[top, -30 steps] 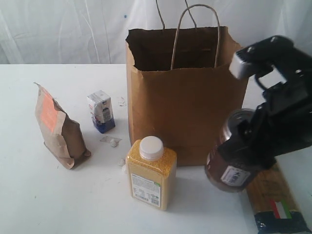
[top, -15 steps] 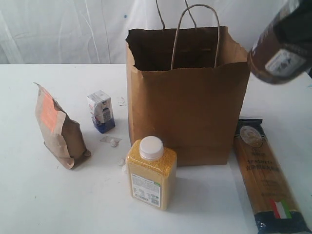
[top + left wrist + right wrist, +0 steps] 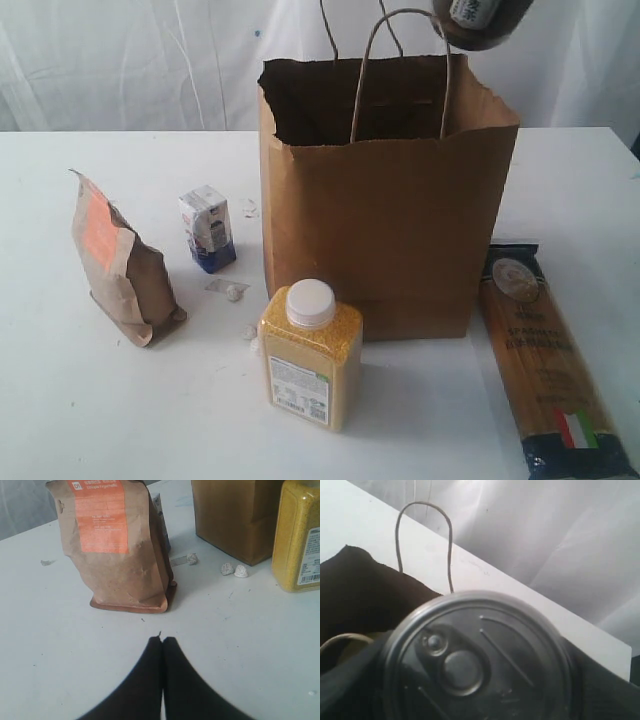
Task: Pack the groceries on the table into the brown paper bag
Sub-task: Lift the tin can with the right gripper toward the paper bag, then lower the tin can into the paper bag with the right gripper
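The brown paper bag [image 3: 385, 220] stands upright mid-table with its top open. A dark pull-tab can [image 3: 480, 22] hangs above the bag's right rear corner. My right gripper [image 3: 480, 680] is shut on the can [image 3: 480, 655], over the bag's dark mouth [image 3: 355, 595]. Left of the bag stand the brown orange-labelled pouch [image 3: 120, 265] and the white-blue carton [image 3: 208, 230]. The yellow-grain bottle [image 3: 310, 355] stands in front of the bag. The spaghetti packet [image 3: 545, 360] lies to its right. My left gripper [image 3: 163, 640] is shut and empty, low over the table [image 3: 100, 400], a short way from the pouch [image 3: 115, 550].
Small crumpled scraps [image 3: 232, 292] lie on the table between the carton and the bottle, and show again [image 3: 234, 570] in the left wrist view. The bag's loop handles [image 3: 400, 60] stick up above its rim. A white curtain [image 3: 130, 60] hangs behind the table.
The right gripper has carried the can up from beside the bag's lower right to above its top rim, moving left. The spaghetti packet is now uncovered. The left arm has not moved.
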### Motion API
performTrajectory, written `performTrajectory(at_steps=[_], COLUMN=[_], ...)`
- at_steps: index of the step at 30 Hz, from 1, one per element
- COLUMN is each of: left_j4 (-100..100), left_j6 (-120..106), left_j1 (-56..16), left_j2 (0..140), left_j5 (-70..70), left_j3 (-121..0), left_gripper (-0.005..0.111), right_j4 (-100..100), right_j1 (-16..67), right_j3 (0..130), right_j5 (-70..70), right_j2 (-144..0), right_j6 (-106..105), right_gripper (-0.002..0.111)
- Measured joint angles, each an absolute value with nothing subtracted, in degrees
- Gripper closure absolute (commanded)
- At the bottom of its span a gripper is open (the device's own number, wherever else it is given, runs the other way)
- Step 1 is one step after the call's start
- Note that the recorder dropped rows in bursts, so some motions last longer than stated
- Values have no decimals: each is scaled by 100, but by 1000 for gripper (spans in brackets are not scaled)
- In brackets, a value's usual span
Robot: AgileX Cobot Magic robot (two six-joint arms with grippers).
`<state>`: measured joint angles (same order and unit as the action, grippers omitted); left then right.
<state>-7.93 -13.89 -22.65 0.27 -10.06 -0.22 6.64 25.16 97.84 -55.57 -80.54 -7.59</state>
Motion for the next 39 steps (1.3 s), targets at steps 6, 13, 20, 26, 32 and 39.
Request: performTrajectory(at_steps=[6,13,20,26,32,39], left_j4=[-793,-793,-793,-793,-793,-793], left_j6=[-1389,-1389,-1389,-1389,-1389,-1399], left_j1=[-2265,-2265,-2265,-2265,-2265,-2265], left_j2=[27,27,27,27,27,27], left_j5=[-1006,-1006,-1006,-1006,-1006,-1006], left_j3=[-22,-22,-22,-22,-22,-22], left_gripper=[107,107,107,107,107,107], right_j4=[636,96,0,35,47,-147], right_j1=[2516,2560,2560,2512,2403,2403], right_j3=[9900,9924,9924,9981,10004,9958], right_j5=[-5556,-5620,-6003,-5903,-5769,-5626], right_j2=[-8632,-8926,-9538,-10044,-10148,-10054], right_j6=[-759,-1005,-1103,-1046,-965,-965], right_gripper=[108,108,108,108,108,108])
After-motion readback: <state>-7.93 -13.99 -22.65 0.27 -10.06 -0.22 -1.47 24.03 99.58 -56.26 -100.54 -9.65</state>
